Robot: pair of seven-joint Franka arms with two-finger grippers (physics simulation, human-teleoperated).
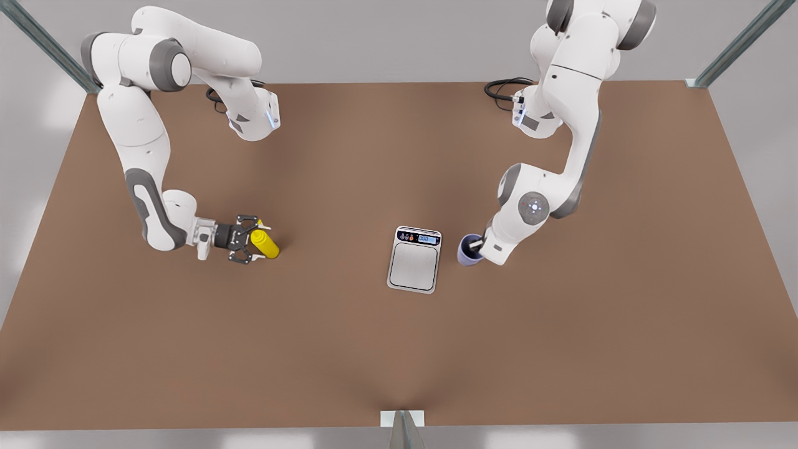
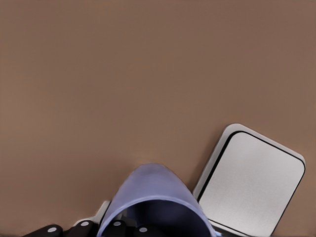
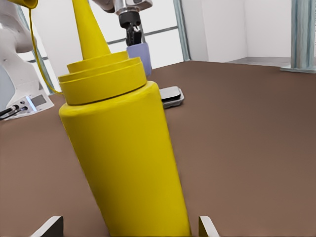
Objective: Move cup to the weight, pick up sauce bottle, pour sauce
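The lavender cup (image 1: 466, 252) is just off the front view's right edge of the weight (image 1: 414, 265), a silver scale with a black display strip. My left gripper (image 1: 477, 245) comes down on the cup's rim and is shut on its wall; the left wrist view has the cup (image 2: 153, 192) close up beside the weight (image 2: 252, 182). I cannot tell whether the cup touches the table. At the front view's left, the yellow sauce bottle (image 1: 267, 244) stands between the open fingers of my right gripper (image 1: 254, 240). A gap shows beside the bottle (image 3: 128, 163) and one fingertip (image 3: 49, 226).
The brown table (image 1: 399, 349) has metal frame posts at its corners and a bracket (image 1: 402, 419) at the middle of its front edge. Black cables (image 1: 502, 90) lie by the arm bases at the back. In the right wrist view the far cup (image 3: 139, 55) hangs from the left gripper (image 3: 132, 32).
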